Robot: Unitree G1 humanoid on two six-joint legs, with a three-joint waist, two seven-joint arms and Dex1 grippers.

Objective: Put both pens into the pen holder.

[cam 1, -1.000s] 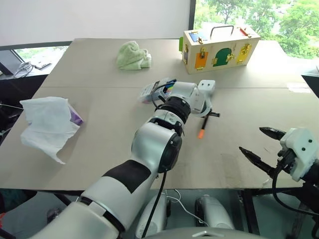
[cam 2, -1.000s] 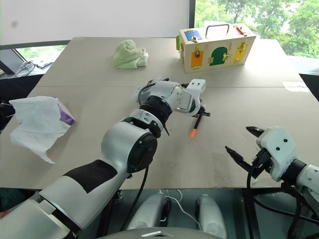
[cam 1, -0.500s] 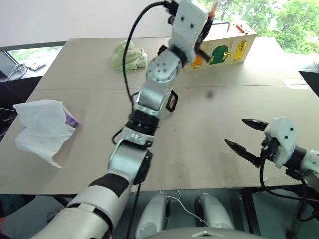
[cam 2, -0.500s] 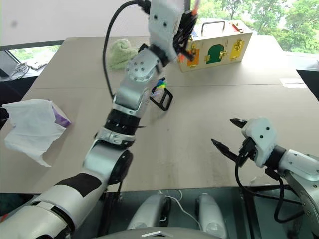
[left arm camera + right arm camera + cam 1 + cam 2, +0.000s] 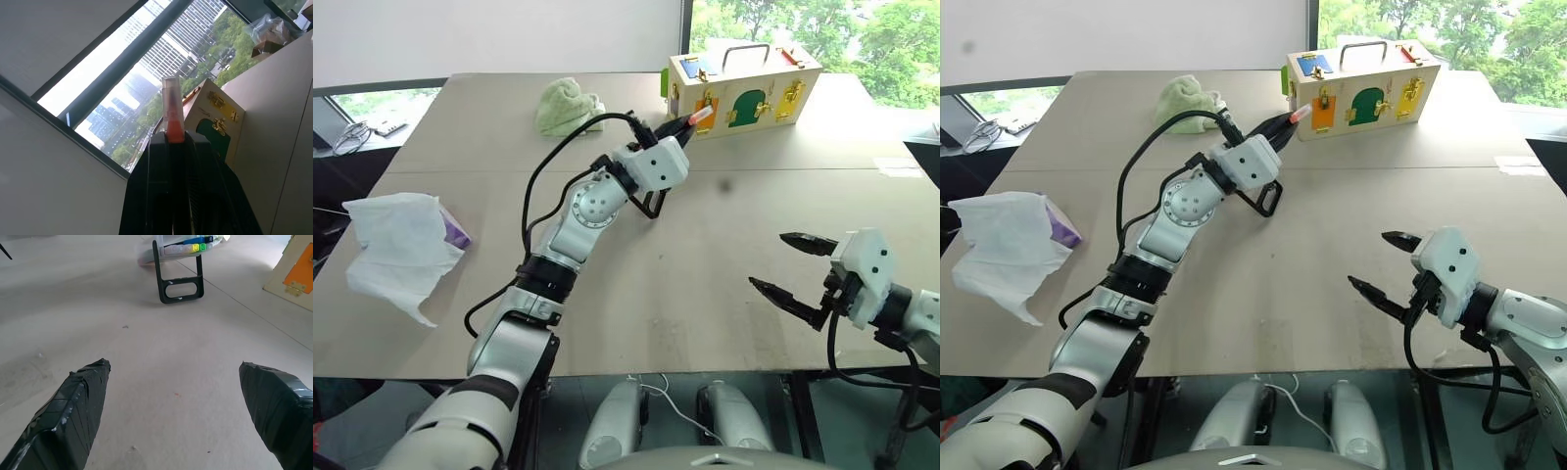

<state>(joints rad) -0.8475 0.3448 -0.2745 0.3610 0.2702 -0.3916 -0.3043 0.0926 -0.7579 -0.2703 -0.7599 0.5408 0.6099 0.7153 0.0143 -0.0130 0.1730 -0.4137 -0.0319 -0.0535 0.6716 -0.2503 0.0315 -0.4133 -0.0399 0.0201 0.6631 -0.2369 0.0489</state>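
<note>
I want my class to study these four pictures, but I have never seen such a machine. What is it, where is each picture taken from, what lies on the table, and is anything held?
It is a two-armed robot. Two pictures come from its head, one from each wrist. The left tool is shut on an orange-capped pen, raised above the pen holder, a clear box on a black stand. The right tool is open and holds nothing. On the table also lie a green cloth, white tissue and a wooden box.
</note>
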